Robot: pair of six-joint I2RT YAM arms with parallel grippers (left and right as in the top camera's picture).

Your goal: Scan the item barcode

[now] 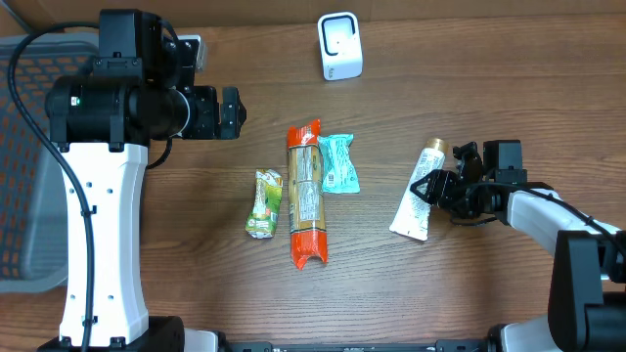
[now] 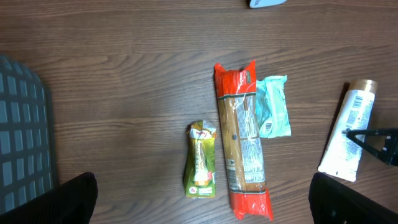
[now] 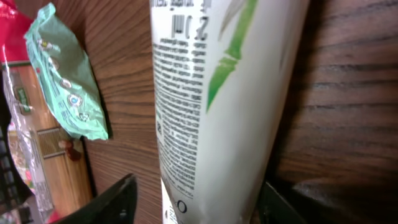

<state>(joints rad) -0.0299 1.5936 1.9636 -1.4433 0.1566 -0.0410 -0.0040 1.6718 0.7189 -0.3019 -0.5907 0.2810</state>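
Observation:
A white tube (image 1: 409, 215) with a gold cap lies flat on the wooden table at the right. My right gripper (image 1: 428, 188) straddles its lower half. In the right wrist view the printed tube (image 3: 211, 93) fills the space between the fingers of my right gripper (image 3: 196, 202). One finger (image 3: 115, 199) stands a little off the tube and the other sits against it, so the jaws are open. My left gripper (image 1: 230, 112) hovers high at the left, wide open and holding nothing (image 2: 202, 190). A white scanner (image 1: 339, 46) stands at the back.
A long pasta pack (image 1: 305, 194) with red ends lies mid-table. A teal packet (image 1: 337, 163) lies to its right and a green packet (image 1: 264, 203) to its left. A mesh basket (image 1: 20, 176) sits at the far left edge.

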